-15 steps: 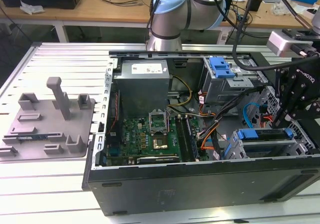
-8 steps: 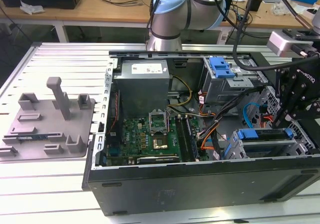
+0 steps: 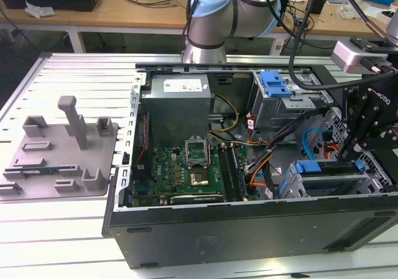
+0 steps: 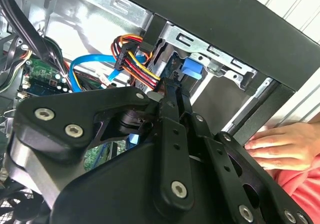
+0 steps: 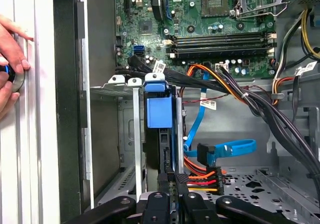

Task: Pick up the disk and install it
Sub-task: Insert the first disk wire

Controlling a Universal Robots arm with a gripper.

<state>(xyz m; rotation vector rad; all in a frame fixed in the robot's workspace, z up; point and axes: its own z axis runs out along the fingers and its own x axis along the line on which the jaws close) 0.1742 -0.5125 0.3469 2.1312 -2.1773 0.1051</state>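
Observation:
The disk [image 3: 329, 169] stands on edge in the drive bay at the front of the open computer case, on the exterior view's right, its blue carrier showing at both ends. In the first wrist view the disk [image 5: 160, 112] appears edge-on, with its blue latch face toward the motherboard. My gripper [image 3: 353, 155] reaches down onto it from above. In both wrist views the black fingers [image 5: 165, 181] sit pressed against the disk's thin edge, but my gripper [image 5: 173, 178] is starting to open. The second wrist view shows the gripper [image 4: 172, 93] just behind the disk's blue end [image 4: 192, 68].
Orange, red and blue cables [image 5: 210, 171] run close beside the bay. A second blue carrier [image 3: 275, 83] sits in the upper cage. A grey tray with posts [image 3: 62, 148] lies at the exterior view's left. A person's hand [image 4: 280, 144] rests outside the case wall.

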